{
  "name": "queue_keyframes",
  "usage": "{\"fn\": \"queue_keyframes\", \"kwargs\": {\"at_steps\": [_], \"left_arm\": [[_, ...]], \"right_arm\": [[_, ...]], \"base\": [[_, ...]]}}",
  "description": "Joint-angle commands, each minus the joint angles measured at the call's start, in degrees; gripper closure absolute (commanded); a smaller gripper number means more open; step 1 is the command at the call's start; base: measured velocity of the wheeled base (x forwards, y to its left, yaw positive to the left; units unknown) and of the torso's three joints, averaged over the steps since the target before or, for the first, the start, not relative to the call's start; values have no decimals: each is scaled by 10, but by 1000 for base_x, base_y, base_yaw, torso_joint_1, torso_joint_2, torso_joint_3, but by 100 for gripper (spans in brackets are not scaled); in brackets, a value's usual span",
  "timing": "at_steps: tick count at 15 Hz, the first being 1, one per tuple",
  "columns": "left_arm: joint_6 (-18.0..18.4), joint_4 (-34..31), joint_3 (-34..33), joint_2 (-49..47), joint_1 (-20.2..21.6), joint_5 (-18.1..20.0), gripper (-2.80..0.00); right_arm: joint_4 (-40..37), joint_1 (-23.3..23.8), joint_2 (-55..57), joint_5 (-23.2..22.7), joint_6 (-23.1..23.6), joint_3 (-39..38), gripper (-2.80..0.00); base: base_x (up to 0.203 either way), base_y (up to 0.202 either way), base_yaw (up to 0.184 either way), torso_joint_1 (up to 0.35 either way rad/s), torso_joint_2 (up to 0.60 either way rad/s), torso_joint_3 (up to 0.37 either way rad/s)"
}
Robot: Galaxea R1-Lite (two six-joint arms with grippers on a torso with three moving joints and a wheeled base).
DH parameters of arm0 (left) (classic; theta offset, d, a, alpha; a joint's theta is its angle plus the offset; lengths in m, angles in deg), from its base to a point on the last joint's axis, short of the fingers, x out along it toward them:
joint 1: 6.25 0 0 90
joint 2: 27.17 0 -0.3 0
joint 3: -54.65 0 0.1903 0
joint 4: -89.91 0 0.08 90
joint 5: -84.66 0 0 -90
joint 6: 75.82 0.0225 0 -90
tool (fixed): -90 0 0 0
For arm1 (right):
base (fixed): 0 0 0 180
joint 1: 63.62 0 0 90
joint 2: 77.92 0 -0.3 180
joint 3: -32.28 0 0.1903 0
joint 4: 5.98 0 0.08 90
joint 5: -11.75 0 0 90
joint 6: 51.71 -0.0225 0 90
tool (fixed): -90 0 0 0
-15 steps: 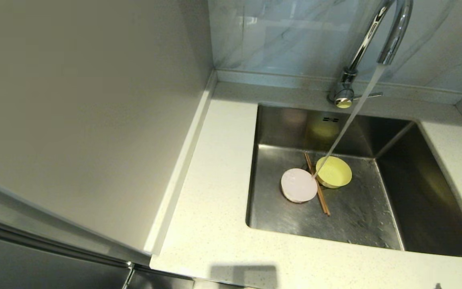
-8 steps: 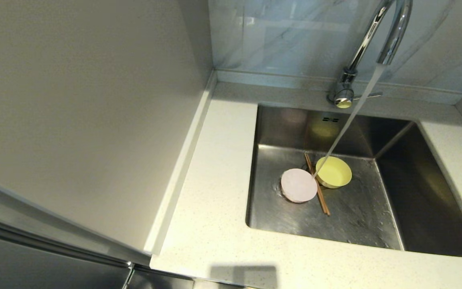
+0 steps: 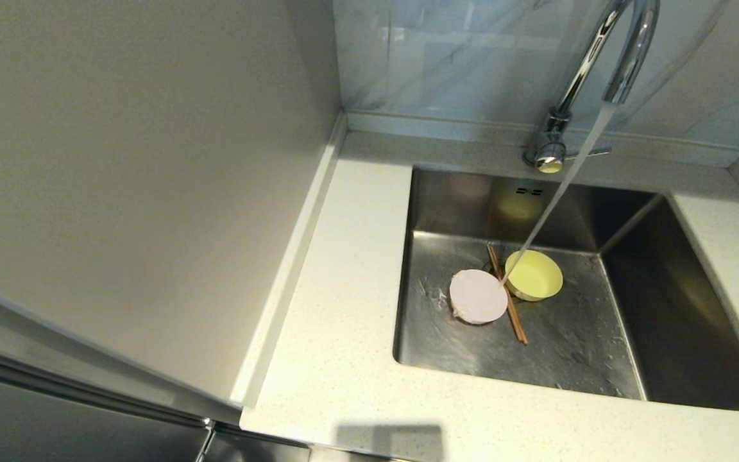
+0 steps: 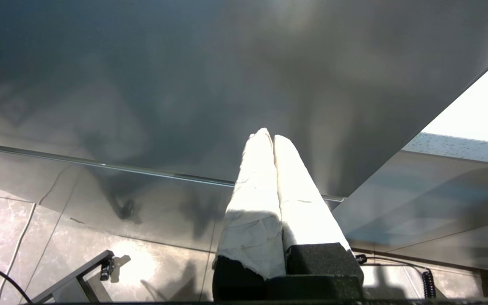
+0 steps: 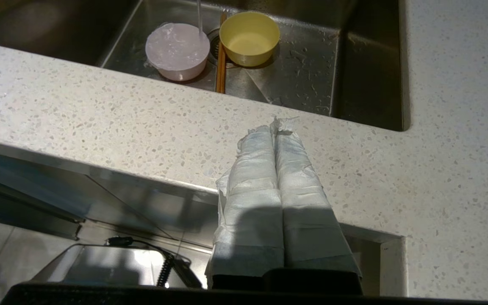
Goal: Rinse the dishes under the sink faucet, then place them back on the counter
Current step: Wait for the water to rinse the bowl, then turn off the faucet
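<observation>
The dishes lie on the floor of the sink (image 3: 684, 333), not on the counter (image 3: 344, 333). The pink dish (image 3: 478, 296) sits at the left of the group, the yellow bowl (image 3: 534, 274) upright at the right, and the chopsticks (image 3: 510, 308) run between the two, touching or nearly touching both. In the right wrist view the same order shows: pink dish (image 5: 177, 51), chopsticks (image 5: 220, 67), yellow bowl (image 5: 249, 38), with part of the round drain visible between the two vessels.

The faucet (image 3: 607, 58) stands at the rear edge of the sink, its lever (image 3: 591, 153) pointing to the right. Water runs from the spout in a slanted stream and lands in the pink dish, at its right side. The sink floor around the dishes is wet.

The right gripper (image 5: 275, 127) is above the front edge of the counter, its wrapped fingers pressed together with nothing between them. The left gripper (image 4: 269, 135) is parked low, beside a dark cabinet panel, fingers likewise pressed together and empty. Neither gripper appears in the head view.
</observation>
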Motion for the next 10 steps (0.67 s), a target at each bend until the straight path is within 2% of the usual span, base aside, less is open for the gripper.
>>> {"fn": "queue_keyframes", "kwargs": {"at_steps": [1,5,8,10], "left_arm": [[0,0,0,2,0,0,0],[0,0,0,2,0,0,0],[0,0,0,2,0,0,0],[0,0,0,2,0,0,0]], "right_arm": [[0,0,2,3,-10,0,0],[37,0,20,2,-10,0,0],[88,0,104,2,-11,11,0],[121,1,180,1,-12,47,0]], "base": [[0,0,0,0,0,0],[0,0,0,0,0,0],[0,0,0,0,0,0],[0,0,0,0,0,0]]}}
